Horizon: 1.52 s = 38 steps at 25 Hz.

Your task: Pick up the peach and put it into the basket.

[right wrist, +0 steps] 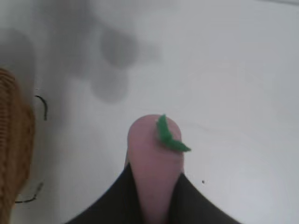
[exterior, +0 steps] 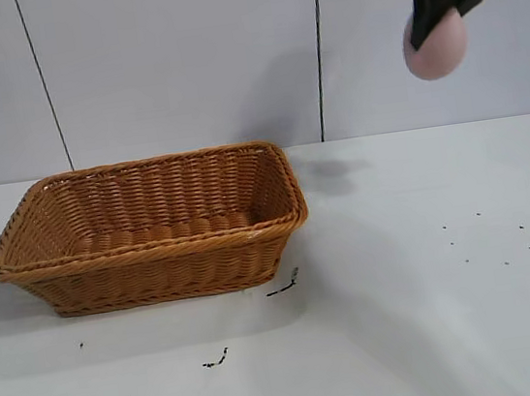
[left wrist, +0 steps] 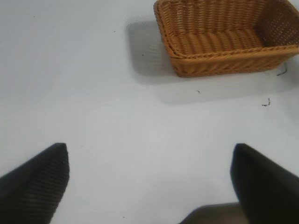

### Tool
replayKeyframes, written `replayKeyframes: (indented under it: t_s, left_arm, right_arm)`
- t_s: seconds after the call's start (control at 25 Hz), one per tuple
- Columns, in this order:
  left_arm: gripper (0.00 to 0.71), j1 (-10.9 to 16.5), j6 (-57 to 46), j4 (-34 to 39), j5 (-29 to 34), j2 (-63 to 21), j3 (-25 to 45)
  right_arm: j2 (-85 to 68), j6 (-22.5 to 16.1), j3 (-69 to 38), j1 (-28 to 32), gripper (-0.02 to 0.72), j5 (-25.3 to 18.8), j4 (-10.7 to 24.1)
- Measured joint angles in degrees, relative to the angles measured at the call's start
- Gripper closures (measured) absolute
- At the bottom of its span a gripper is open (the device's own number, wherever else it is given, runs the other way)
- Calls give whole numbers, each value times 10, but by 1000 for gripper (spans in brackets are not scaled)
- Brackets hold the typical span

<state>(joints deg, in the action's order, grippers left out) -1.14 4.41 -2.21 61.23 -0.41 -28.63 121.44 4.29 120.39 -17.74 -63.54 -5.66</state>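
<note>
The peach (exterior: 437, 48) is being held high above the white surface (exterior: 436, 312) by the right hand (exterior: 443, 10), whose black fingers are being kept narrowly clamped on its upper part, so that most of the pale pink fruit is hanging below them. In the right wrist view the peach (right wrist: 152, 172) is being gripped between the two dark fingers (right wrist: 117, 200), and a small green leaf (right wrist: 169, 136) is showing at its free end.

The relation on which the coming move is judged to depend is sideways: in the exterior view the wicker basket (exterior: 156, 261) is sitting on the surface well apart from the peach, toward that view's left and far below it. The basket's long axis is lying across that view, left to right, and its nearer short end, beside its right rim (exterior: 288, 190), is being presented toward the carrying hand. Its inside appears empty. A carry toward that side and then a descent over the opening is being called for before any release; no part of the peach is yet standing over the rim.

The left hand (left wrist: 149, 186) is being kept wide open and empty, high over the bare surface, with the basket (left wrist: 224, 63) lying well ahead of it.

A few dark scraps (exterior: 216, 361) are lying on the surface near the basket.
</note>
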Motion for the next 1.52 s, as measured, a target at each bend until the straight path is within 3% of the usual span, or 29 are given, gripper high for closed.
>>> replayKeyframes:
  t_s: [0.16,0.44,0.6,0.8,0.88,0.92,1.04,1.08,1.2,1.52]
  left_arm:
    - [18,0,0,0,0,0,0]
    - [18,0,0,0,0,0,0]
    - [18,0,0,0,0,0,0]
    - [18,0,0,0,0,0,0]
    - [18,0,0,0,0,0,0]
    - [18,0,0,0,0,0,0]
    - [18,0,0,0,0,0,0]
    - [18,0,0,0,0,0,0]
    - [18,0,0,0,0,0,0]
    - [18,0,0,0,0,0,0]
  right_arm:
    - [34,2,13,-66,678,32,-4]
    - [125,10,13,-150,677,136,-26]
    - [178,27,13,-168,677,186,-26]
    - [205,39,13,-171,646,209,-26]
    - [205,39,13,-171,563,209,-28]
    - [205,39,13,-171,487,209,-29]
    - [204,39,13,-171,173,198,-30]
    - [202,40,13,-171,106,192,-30]
    - [187,48,13,-171,32,188,-29]
    - [101,52,13,-163,15,164,-15]
